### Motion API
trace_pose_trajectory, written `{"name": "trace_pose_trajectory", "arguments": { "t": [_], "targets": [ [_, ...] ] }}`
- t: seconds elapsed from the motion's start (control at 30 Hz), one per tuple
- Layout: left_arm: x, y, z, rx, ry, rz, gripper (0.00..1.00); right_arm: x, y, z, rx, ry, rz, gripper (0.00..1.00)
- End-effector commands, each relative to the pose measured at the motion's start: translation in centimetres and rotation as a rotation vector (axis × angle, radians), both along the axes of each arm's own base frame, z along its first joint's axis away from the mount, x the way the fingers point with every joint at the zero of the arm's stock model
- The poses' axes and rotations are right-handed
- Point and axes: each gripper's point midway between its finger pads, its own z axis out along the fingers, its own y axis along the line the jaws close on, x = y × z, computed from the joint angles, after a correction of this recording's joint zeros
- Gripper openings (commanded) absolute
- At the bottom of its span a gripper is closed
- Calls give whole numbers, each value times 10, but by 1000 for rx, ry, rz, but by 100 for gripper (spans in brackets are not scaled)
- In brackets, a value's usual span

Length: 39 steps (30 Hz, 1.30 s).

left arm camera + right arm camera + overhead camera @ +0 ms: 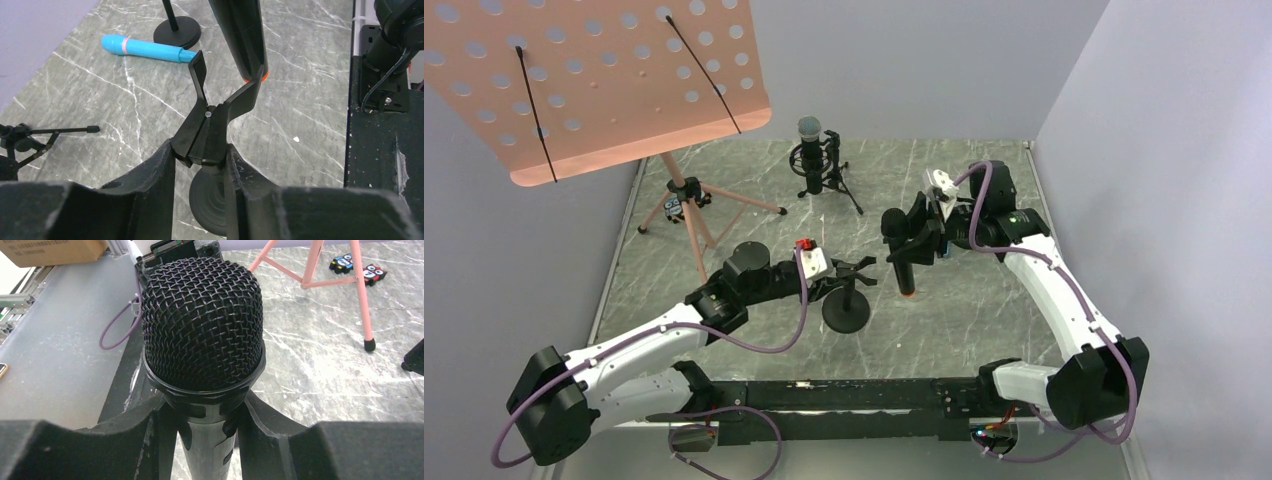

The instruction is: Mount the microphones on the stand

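Between the pads of the left pincer [200, 156] sat the spring clip [210, 117] of the round-base stand [846, 312], pinched at its tail, prongs spread. Right pincer [205, 412] clamped the all-black microphone [202, 320] just under its mesh head, upright, orange end down beside the clip. Blue microphone [145, 47] lay flat on the tabletop [300, 100]. Silver-mesh microphone [810, 150] stood in the rear tripod stand [824, 185]. Judged: rigid smooth barrel, probably top-heavy and slippery. Neck grip looked right; mesh could dent.
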Motion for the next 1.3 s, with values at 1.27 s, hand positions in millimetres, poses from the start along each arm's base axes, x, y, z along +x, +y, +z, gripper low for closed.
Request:
{"name": "trace_pose_trajectory", "arguments": {
  "t": [1.27],
  "targets": [
    [-13,4,23,-240,190,15,17,-12,70,16,44,-138,160,7]
  ]
}}
